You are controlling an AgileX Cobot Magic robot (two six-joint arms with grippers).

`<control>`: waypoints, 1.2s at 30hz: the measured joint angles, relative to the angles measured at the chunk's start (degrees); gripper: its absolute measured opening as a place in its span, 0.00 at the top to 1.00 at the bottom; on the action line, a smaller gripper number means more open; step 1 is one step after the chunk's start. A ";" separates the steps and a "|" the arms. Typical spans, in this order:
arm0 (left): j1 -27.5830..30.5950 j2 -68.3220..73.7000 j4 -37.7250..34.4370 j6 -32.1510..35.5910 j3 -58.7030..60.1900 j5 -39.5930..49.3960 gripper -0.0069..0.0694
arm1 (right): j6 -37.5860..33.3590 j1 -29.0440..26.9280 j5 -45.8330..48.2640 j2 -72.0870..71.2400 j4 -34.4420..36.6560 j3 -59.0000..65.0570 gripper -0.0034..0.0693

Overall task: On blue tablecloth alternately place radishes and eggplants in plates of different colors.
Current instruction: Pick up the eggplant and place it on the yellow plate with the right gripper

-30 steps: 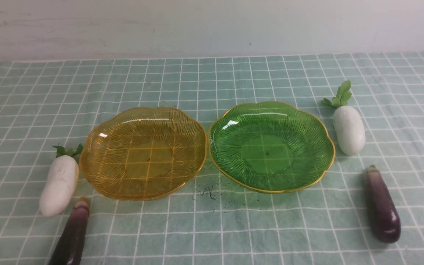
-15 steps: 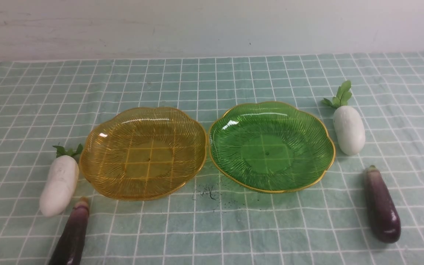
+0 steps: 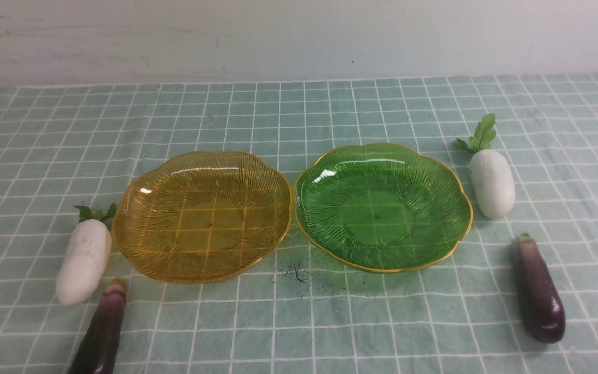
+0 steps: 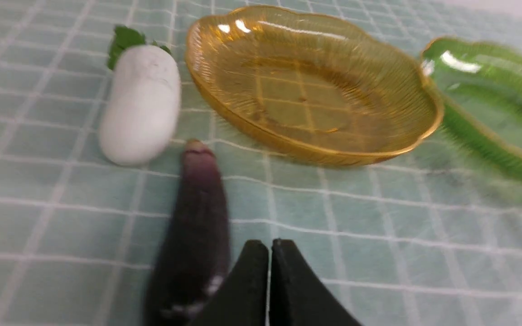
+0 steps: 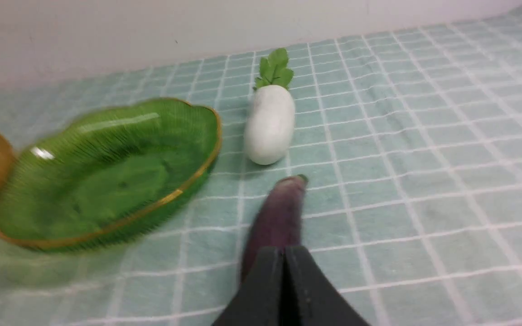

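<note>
Two clenched, empty grippers are shown: left gripper (image 4: 269, 244) near the left eggplant (image 4: 197, 226), right gripper (image 5: 283, 251) near the right eggplant (image 5: 279, 213).

Radishes (image 3: 83, 257) and eggplants (image 3: 538, 291) beside both plates (image 3: 200, 215)

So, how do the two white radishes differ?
The left smooth white oblong toy radish lies beside the amber-yellow ribbed plate, nearer the robot, leaf end leaning right; the right white toy radish lies beside the green ribbed plate, farther back, leaf end leaning left. The right radish's leaves look larger. Both lie outside the plates.
</note>
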 joint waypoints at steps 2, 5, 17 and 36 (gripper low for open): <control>0.00 0.00 -10.82 -4.80 0.00 0.00 0.92 | 4.96 0.00 -0.13 0.00 10.20 0.11 0.97; 0.00 0.00 -21.36 -8.16 0.00 -0.13 0.92 | 7.91 0.00 -0.21 0.00 20.96 0.15 0.97; -0.11 0.00 -41.69 -5.92 -2.32 -1.45 0.92 | -0.30 0.00 -5.53 0.00 30.99 -2.18 0.97; -0.21 42.58 -15.59 15.33 -29.77 29.48 0.92 | -18.21 0.00 21.10 54.75 9.40 -35.11 0.91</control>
